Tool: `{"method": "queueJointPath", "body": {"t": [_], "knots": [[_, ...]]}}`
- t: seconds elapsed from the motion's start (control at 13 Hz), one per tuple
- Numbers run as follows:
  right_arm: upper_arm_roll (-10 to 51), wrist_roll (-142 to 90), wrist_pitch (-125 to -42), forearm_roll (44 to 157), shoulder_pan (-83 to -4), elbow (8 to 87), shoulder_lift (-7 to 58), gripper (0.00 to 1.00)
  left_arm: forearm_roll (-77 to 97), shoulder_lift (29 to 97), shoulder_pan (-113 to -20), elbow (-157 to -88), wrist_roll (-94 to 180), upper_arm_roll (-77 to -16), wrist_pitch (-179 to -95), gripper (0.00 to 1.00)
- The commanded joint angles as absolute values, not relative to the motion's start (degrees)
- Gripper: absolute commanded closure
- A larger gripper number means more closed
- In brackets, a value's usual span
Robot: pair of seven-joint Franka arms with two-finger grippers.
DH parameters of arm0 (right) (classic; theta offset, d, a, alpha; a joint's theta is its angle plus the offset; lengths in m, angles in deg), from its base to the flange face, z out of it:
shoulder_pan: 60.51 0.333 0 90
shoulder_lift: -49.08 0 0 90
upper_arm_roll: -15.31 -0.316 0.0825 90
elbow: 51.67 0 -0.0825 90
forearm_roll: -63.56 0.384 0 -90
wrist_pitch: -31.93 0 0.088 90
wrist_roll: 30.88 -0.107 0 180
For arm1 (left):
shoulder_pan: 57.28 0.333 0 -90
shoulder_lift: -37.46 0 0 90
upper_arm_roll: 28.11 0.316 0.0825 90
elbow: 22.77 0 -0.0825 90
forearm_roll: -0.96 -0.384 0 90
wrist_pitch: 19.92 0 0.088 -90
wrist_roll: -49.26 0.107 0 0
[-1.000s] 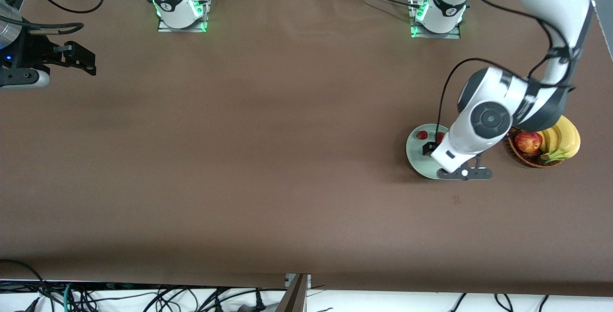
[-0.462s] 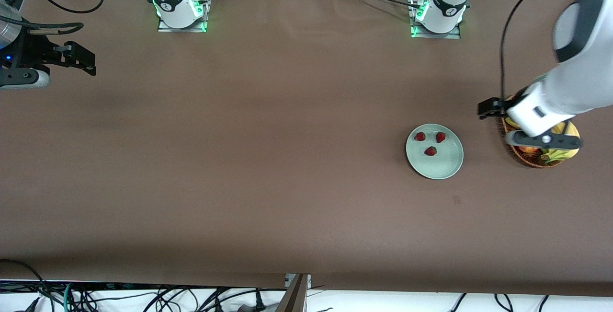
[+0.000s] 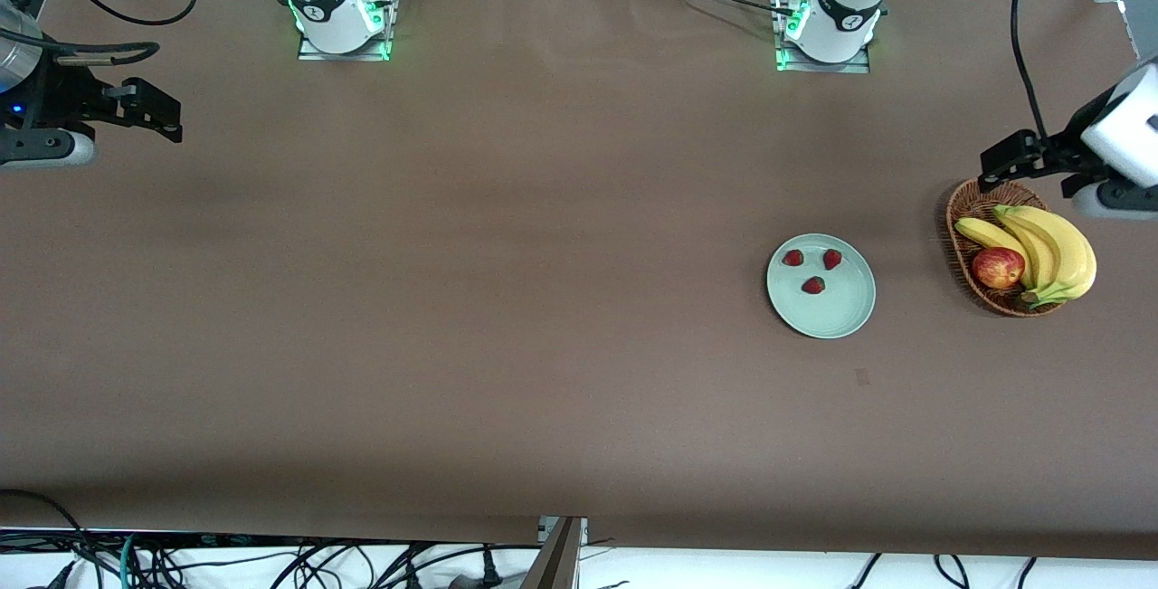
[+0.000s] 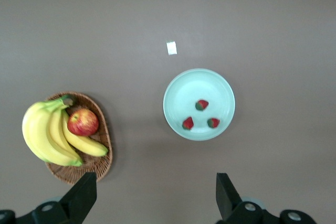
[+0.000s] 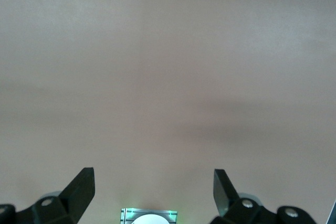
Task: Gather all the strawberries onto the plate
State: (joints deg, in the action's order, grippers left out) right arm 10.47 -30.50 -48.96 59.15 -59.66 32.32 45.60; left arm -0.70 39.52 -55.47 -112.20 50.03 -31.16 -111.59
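Front view: three red strawberries (image 3: 813,285) on mint plate (image 3: 837,318); left gripper (image 3: 1004,161), right gripper (image 3: 149,109) fingers apart.

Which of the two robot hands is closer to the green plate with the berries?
Left. The left gripper hangs open by the basket, high above the table. The right gripper waits open at the right arm's end of the table.

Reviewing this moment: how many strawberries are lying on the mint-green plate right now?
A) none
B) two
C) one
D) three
D: the front view shows three strawberries lying apart on the plate, and the left wrist view shows the same three; none lies on the table or in the basket.
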Motion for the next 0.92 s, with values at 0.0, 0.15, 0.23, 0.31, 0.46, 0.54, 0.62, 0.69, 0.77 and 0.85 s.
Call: {"method": "queueJointPath", "body": {"t": [0.0, 0.15, 0.23, 0.31, 0.46, 0.54, 0.62, 0.69, 0.77, 0.85], "knots": [[9.78, -30.0, -48.31, 58.9, -59.98, 31.74, 45.48, 0.0, 0.79, 32.62, -57.1, -122.6, 50.49, -29.17, -115.99, 0.0], [9.52, -30.17, -48.66, 58.64, -59.55, 31.74, 45.48, 0.0, 0.79, 33.58, -57.19, -121.56, 50.41, -29.42, -113.28, 0.0], [9.43, -30.17, -48.57, 58.2, -58.76, 31.74, 45.57, 0.0, 0.79, 34.02, -57.19, -121.12, 50.32, -29.43, -113.0, 0.0], [9.43, -30.26, -48.4, 57.85, -57.97, 31.74, 45.57, 0.0, 0.79, 34.55, -57.19, -120.33, 50.32, -29.43, -112.91, 0.0], [9.6, -30.26, -48.4, 57.67, -57.96, 31.82, 45.57, 0.0, 0.79, 34.64, -57.19, -120.15, 50.32, -29.43, -112.47, 0.0], [9.69, -30.17, -48.31, 57.76, -58.05, 32.17, 45.57, 0.0, 0.79, 34.64, -57.19, -120.06, 50.32, -29.43, -112.21, 0.0], [9.69, -30.09, -48.31, 57.67, -58.05, 32.18, 45.57, 0.0, 0.79, 34.64, -57.19, -120.06, 50.32, -29.43, -112.12, 0.0], [9.69, -30.09, -48.22, 57.67, -57.96, 32.18, 45.65, 0.0, 0.79, 34.64, -57.19, -120.06, 50.32, -29.43, -111.95, 0.0], [9.69, -30.17, -47.7, 57.67, -58.05, 32.26, 45.66, 0.0, 0.87, 34.64, -57.02, -119.97, 50.41, -29.43, -111.25, 0.0], [9.78, -30.26, -47.78, 57.67, -58.05, 32.18, 45.57, 0.0, 0.87, 34.64, -56.76, -119.97, 50.58, -29.34, -110.98, 0.0]]}}
